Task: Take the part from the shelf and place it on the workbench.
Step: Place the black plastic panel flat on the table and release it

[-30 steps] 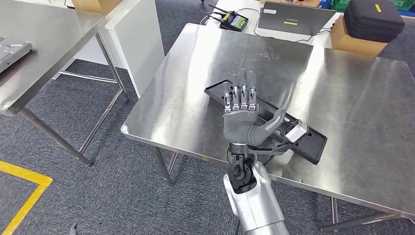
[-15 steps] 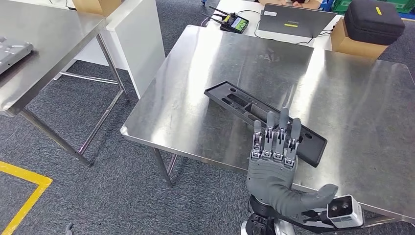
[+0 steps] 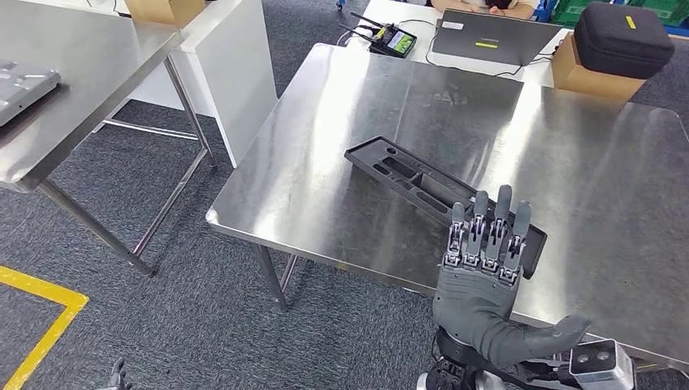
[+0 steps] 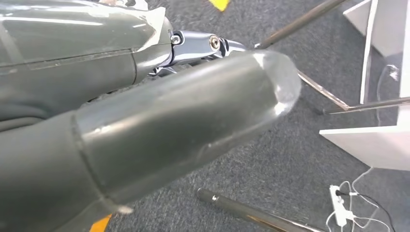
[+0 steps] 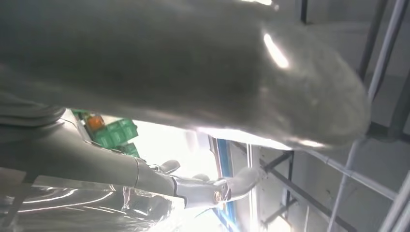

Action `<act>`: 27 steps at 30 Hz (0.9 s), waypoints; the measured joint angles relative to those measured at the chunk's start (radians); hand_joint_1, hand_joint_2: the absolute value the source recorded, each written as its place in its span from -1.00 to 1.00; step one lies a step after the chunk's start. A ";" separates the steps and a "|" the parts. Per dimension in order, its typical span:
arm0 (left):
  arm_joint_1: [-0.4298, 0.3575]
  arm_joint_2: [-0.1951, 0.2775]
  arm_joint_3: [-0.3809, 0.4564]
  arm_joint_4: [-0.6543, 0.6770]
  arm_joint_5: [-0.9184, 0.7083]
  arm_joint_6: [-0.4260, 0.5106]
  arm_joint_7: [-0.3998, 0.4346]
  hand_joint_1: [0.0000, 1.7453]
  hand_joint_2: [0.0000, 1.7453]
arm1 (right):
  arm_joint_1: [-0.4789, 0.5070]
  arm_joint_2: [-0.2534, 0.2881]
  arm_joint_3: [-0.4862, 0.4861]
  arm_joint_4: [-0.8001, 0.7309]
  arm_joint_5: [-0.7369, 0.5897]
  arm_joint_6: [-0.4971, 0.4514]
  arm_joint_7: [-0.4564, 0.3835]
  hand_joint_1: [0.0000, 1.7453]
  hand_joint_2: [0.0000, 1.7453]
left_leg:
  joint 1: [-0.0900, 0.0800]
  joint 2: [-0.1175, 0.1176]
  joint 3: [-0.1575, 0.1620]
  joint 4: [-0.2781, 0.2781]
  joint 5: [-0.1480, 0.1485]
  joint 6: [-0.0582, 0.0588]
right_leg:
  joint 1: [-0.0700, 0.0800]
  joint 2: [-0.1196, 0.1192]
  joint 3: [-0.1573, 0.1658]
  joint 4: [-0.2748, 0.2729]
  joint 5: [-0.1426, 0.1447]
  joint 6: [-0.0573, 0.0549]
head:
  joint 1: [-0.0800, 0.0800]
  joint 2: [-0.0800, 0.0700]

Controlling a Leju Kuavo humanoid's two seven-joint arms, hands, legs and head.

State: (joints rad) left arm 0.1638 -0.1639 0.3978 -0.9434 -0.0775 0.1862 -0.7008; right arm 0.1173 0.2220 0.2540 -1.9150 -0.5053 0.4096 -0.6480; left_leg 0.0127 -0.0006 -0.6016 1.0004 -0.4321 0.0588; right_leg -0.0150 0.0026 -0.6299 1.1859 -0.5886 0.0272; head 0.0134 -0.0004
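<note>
The long black moulded part (image 3: pixel 443 204) lay flat on the steel surface (image 3: pixel 341 146), set at a slant, with its near end just short of the front edge. Nothing was touching it. The right hand (image 3: pixel 479 305) was raised over that front edge with empty fingers (image 3: pixel 486 231) straight, together and pointing up, its thumb stretched out sideways; the fingertips overlapped the part's near end in the head view, but the hand looked to be above and nearer than the part, not on it. The left hand (image 4: pixel 159 116) hung low over the grey carpet; its thick thumb blocked the wrist view, so whether its fingers were spread or curled could not be told.

Judging by this, the placing step looked finished, with the part resting on the workbench and free of both hands. What remained would be drawing the right arm clear without brushing the part's near end, since a knock there might push it toward the edge.

Behind the surface sat a laptop (image 3: pixel 490 36), a handheld controller (image 3: pixel 390 38) and a black case (image 3: pixel 621 39) on a cardboard box.
</note>
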 joint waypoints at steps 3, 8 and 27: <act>-0.003 0.001 -0.007 0.000 0.001 0.000 0.000 -1.00 -1.00 | 0.005 -0.001 -0.003 -0.001 0.001 -0.006 0.000 -1.00 -1.00 | 0.002 0.003 -0.008 0.001 0.006 -0.006 | -0.006 0.000 -0.018 0.070 -0.020 0.014 | 0.001 0.000; -0.006 0.003 -0.018 0.000 0.005 0.008 0.000 -1.00 -1.00 | 0.005 0.000 -0.007 0.000 -0.001 -0.031 0.004 -1.00 -1.00 | 0.004 -0.001 -0.016 0.008 0.020 -0.037 | -0.011 0.002 0.137 -0.190 0.067 0.029 | 0.003 0.000; -0.007 0.004 -0.020 0.004 0.015 0.030 0.000 -1.00 -1.00 | -0.010 0.000 -0.032 0.059 -0.031 -0.055 0.028 -1.00 -1.00 | -0.008 0.002 0.096 -0.009 -0.068 -0.009 | 0.019 -0.003 0.044 -0.168 0.140 -0.008 | -0.009 0.000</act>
State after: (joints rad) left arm 0.1567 -0.1602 0.3777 -0.9391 -0.0628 0.2158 -0.7009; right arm 0.1068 0.2224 0.2216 -1.8564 -0.5365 0.3543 -0.6199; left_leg 0.0048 0.0018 -0.5060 0.9912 -0.4997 0.0497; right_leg 0.0036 -0.0007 -0.5856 1.0179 -0.4488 0.0193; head 0.0048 -0.0004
